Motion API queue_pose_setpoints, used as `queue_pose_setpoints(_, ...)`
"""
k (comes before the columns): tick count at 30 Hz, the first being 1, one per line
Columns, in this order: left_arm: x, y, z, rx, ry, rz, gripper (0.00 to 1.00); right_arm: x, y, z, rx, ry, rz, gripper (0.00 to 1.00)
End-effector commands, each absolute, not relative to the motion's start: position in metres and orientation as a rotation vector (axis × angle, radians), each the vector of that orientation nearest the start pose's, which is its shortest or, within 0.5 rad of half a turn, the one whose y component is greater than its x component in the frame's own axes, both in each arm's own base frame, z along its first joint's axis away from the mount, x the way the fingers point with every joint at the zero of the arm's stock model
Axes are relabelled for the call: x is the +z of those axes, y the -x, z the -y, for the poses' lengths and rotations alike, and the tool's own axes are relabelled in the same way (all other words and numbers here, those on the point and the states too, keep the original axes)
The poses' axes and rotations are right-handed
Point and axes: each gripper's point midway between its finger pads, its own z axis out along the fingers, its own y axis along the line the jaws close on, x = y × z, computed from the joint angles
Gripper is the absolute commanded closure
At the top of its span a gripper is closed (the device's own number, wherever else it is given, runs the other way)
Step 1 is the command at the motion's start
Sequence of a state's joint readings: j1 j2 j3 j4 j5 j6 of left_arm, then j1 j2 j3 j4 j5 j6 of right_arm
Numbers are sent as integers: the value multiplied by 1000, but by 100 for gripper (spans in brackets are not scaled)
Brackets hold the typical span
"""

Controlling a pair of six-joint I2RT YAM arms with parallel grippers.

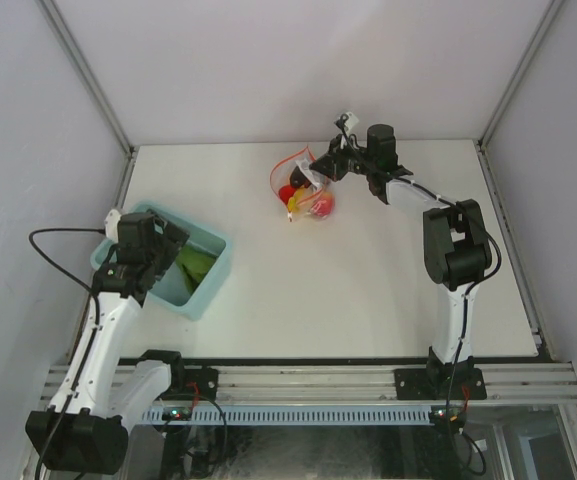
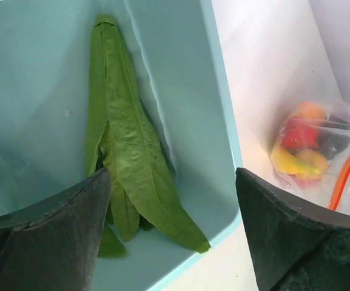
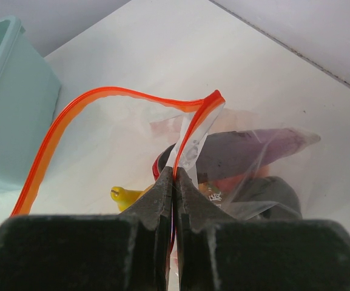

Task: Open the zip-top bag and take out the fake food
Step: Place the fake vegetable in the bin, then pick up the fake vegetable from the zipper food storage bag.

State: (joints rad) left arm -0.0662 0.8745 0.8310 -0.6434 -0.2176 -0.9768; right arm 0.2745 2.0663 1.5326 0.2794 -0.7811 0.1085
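- The zip-top bag lies on the desk, well to the right of the light blue bin and farther from the arm bases. Its red-orange zip strip is parted into an open loop.
- The right hand is pinched tight on the bag's edge at the strip, on the side away from the bin, holding that lip up.
- The left hand hangs over the bin with its jaws wide apart and nothing between them. A green leaf lies on the bin floor beneath it.
- A yellow banana, a dark purple piece and a red apple show through the film.
- The film looks thin, light and slippery and is likely to sag shut, so the strip offers the firmest hold. The pieces look hard and light, and the round ones may roll.
- The bin's right wall stands between the left hand and the bag, and the right hand crowds the mouth.
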Motion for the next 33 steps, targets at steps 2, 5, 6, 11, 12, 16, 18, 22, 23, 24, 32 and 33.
queue_pose_setpoints(2,223,-279,10,-348,1029,-1879,14,231,-511,-278,962,750,-1598,100)
queue_pose_setpoints(5,243,-285,28,-471,893,-1856,15,232,-510,-278,963,753,-1597,100)
queue_pose_setpoints(6,251,-287,37,-529,833,-1844,15,232,-510,-279,964,755,-1595,100)
queue_pose_setpoints(11,291,-297,88,-845,517,-1745,19,232,-509,-279,967,758,-1597,100)
queue_pose_setpoints(12,300,-298,98,-902,467,-1727,20,232,-509,-279,968,760,-1595,100)
queue_pose_setpoints(16,328,-305,133,-1026,293,-1700,25,233,-508,-280,972,766,-1591,100)
queue_pose_setpoints(18,335,-313,152,-1028,213,-1724,27,233,-507,-280,975,770,-1589,100)
queue_pose_setpoints(22,338,-337,195,-1035,87,-1786,38,233,-505,-281,982,782,-1583,100)
queue_pose_setpoints(23,338,-343,205,-1037,61,-1799,41,234,-505,-281,983,783,-1582,100)
queue_pose_setpoints(24,338,-350,214,-1033,39,-1808,44,234,-505,-282,985,785,-1581,100)
queue_pose_setpoints(32,310,-420,259,-1026,-8,-1878,59,236,-504,-283,996,792,-1577,100)
queue_pose_setpoints(33,307,-426,266,-1036,-15,-1884,61,236,-503,-283,997,793,-1578,100)
